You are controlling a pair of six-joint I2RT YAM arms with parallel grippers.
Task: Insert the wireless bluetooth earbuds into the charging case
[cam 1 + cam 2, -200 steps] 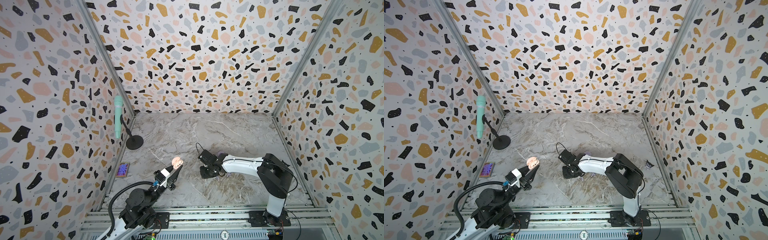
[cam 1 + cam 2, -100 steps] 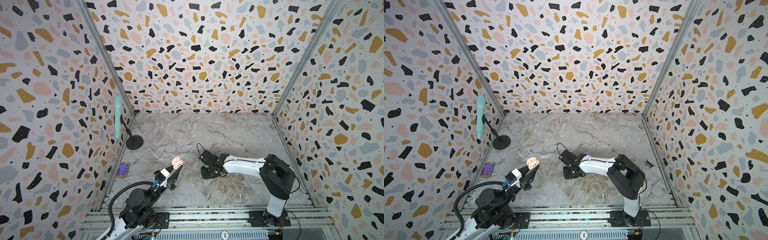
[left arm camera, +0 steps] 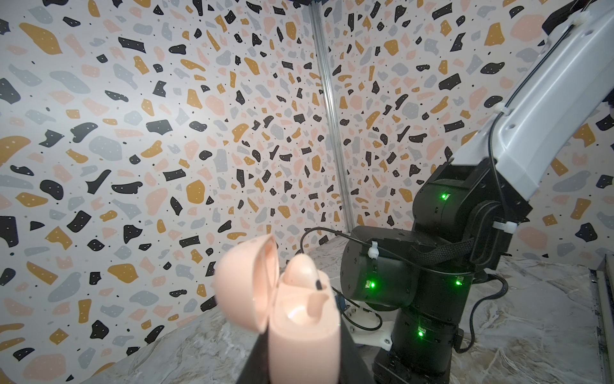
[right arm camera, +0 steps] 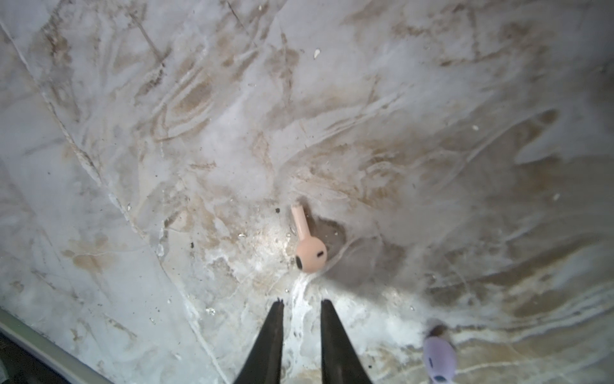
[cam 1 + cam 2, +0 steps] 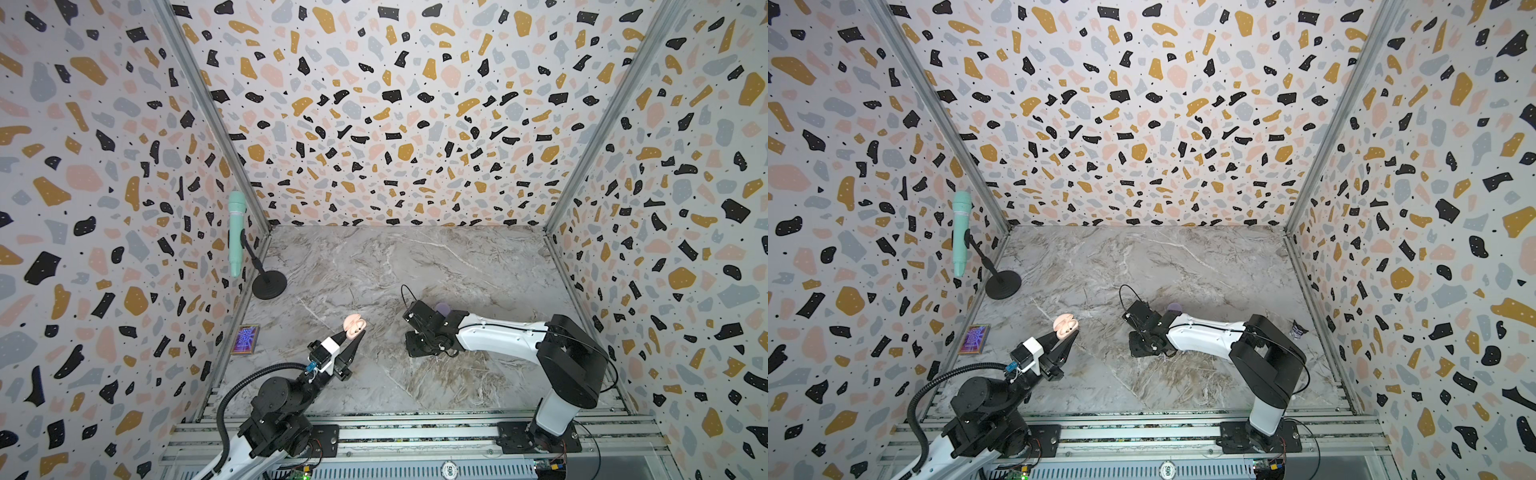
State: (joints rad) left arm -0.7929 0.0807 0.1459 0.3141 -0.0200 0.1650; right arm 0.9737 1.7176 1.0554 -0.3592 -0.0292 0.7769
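Terrazzo-speckled walls (image 5: 374, 104) box in a grey marble tabletop (image 5: 374, 270). Off at its edge stands a mint-green microphone (image 5: 236, 232) on a black stand, well apart from either set of fingers.

The left gripper (image 5: 351, 335) is clamped on the pink charging case (image 3: 304, 332) and holds it off the marble. Its lid (image 3: 246, 282) is hinged open (one pink bud (image 3: 299, 269) already sits inside).

The right gripper (image 4: 302, 302) points down at the marble, fingers narrowly apart with nothing between them. A second pink earbud (image 4: 310, 254) lies flat just ahead of those fingertips, its stem pointing away from them. A lavender earbud (image 4: 438, 360) lies near the outer side of one right finger, not touching it.
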